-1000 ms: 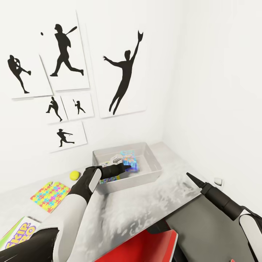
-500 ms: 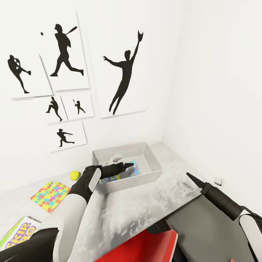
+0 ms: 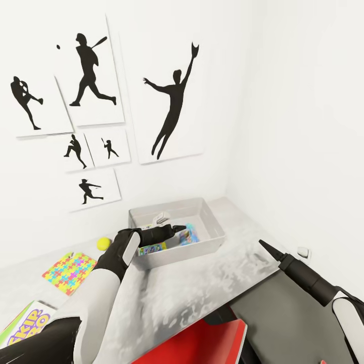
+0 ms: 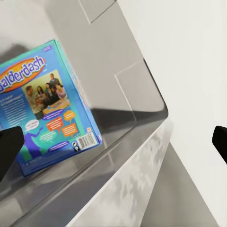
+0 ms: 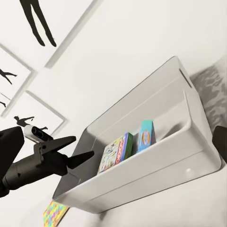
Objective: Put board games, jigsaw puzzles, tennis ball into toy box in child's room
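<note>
Balderdash board game [image 4: 47,106] now lies inside the toy box [image 3: 212,247], leaning on its near side w/ the blue printed back up; a sec ago it hung between the left claw's fingers over the box, half a sec ago it was dropping lower, so it's been let go. Left claw [image 5: 84,150] is released, fingers spread, holding nothing, hovering just over the box's near-left rim. A second printed game box [image 5: 115,152] stands on edge beside it in the box, touching or nearly so. So two games look binned.

Outward on the bench [image 3: 202,298]: tennis ball [image 3: 103,243] sits just left of the box, near the wall. One jigsaw puzzle [image 3: 69,272] lies flat further left, well apart from the box. A Skip-Bo game box [image 3: 23,323] at the bench's near-left corner, partly cut off. Second puzzle: can't spot it for sure.

Right claw [image 3: 264,245] is pointed up over the dark part of the bench, well clear of the box; tips look spread wide, empty.

Next, by my read: left arm pulls back, then goes for ball or puzzle, both within its side.
</note>
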Controlling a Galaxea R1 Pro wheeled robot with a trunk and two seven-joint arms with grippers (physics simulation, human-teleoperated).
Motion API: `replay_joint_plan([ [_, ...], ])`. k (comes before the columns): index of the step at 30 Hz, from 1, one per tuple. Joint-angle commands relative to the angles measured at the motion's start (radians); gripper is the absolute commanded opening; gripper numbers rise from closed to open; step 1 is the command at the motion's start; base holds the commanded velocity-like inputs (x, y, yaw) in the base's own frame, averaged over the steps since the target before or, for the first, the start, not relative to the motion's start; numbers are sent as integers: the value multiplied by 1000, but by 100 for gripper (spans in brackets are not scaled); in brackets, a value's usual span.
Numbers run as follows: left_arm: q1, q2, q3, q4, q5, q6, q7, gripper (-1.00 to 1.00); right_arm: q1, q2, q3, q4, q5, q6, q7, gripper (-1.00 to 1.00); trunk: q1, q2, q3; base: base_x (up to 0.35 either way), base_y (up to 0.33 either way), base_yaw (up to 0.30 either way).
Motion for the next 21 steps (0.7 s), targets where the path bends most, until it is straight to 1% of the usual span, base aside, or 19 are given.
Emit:
replay_joint_plan([
  [1,-1,-1,6,0,1,6,-3,100,-1,0,-1,0,-6,8,0,100,0,-1,-1,0,0,0],
  [8,-1,-1,6,-1,1,6,-5,100,-1,0,-1,-1,-6,8,0,100,0,-1,-1,0,0,0],
  [10,-1,-1,7,-2,1,7,-15,100,-1,0,-1,0,-6,8,0,100,0,-1,-1,0,0,0],
  [12,-1,-1,7,-22,1,20,-50,100,-1,0,-1,-1,-6,8,0,100,0,-1,-1,0,0,0],
  [13,-1,-1,7,-46,1,43,-79,100,-1,0,-1,-1,-6,8,0,100,0,-1,-1,0,0,0],
  [14,-1,-1,7,-62,1,58,-95,100,-1,0,-1,-1,-6,8,0,100,0,-1,-1,0,0,0],
  [16,1,-1,4,-150,0,131,-165,100,-1,0,-1,-1,-6,8,0,100,0,-1,-1,0,0,0],
  [17,2,1,3,-176,0,150,-181,100,-1,0,-1,0,-6,8,0,100,0,-1,-1,0,0,0],
  [18,4,20,3,-231,0,184,-212,100,-1,0,0,-1,-6,7,0,100,0,-1,-1,0,0,0],
  [20,7,42,3,-283,1,215,-240,100,-1,0,0,-1,-6,7,0,100,0,-1,-1,0,0,0],
  [21,10,68,4,-332,1,243,-269,100,-1,0,0,-1,-6,6,0,100,0,-1,-1,0,0,0],
])
